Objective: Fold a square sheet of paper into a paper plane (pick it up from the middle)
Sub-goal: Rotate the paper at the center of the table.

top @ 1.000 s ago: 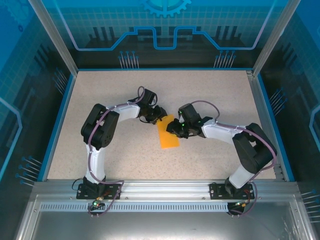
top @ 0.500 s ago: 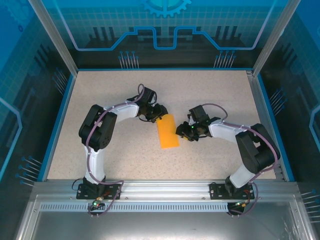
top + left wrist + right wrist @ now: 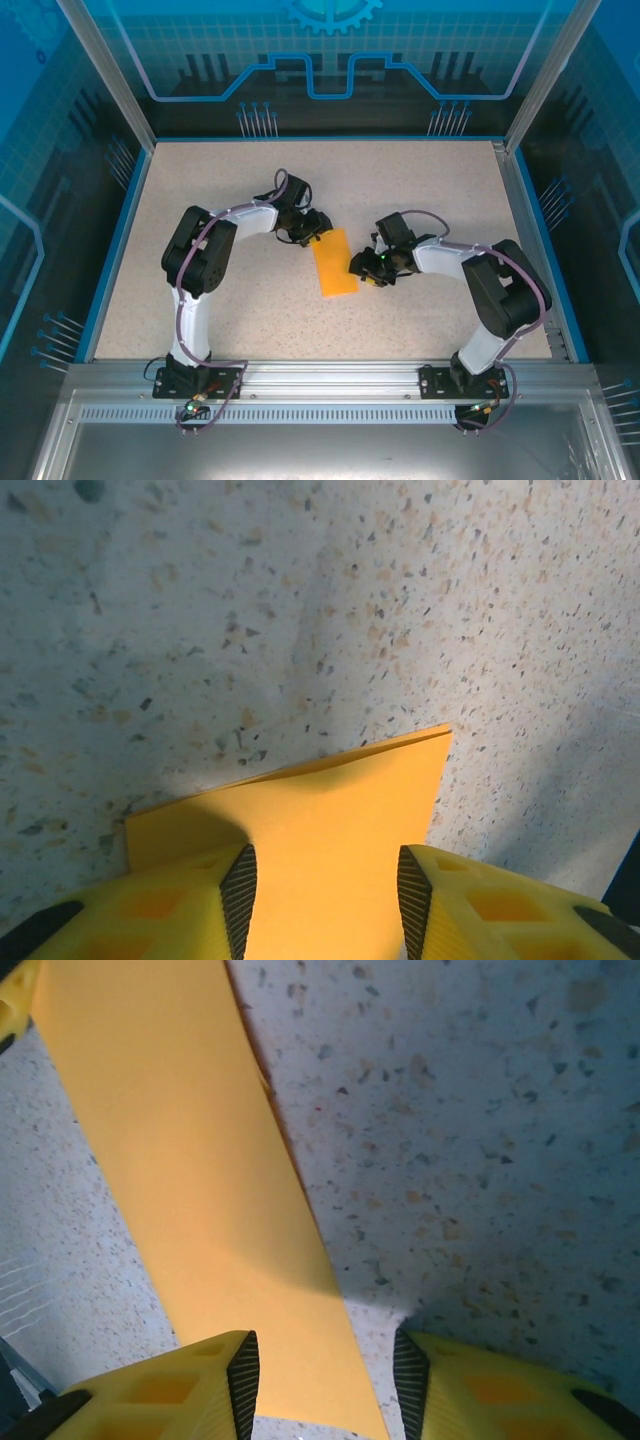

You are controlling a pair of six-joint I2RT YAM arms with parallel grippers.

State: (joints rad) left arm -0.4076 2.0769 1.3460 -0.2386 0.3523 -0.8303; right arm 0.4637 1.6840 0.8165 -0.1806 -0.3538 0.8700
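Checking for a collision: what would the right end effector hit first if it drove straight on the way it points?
The folded orange-yellow paper sheet: it lies partly between the fingers of the right end effector, flat on the speckled table. How high the tips sit above it is unclear.

Overhead view: bright, even, sharp, blue-tinted at the walls. Wrist views: soft shadows cross the speckled tabletop (image 3: 400, 600); the near yellow fingers (image 3: 180, 1390) are slightly blurred.
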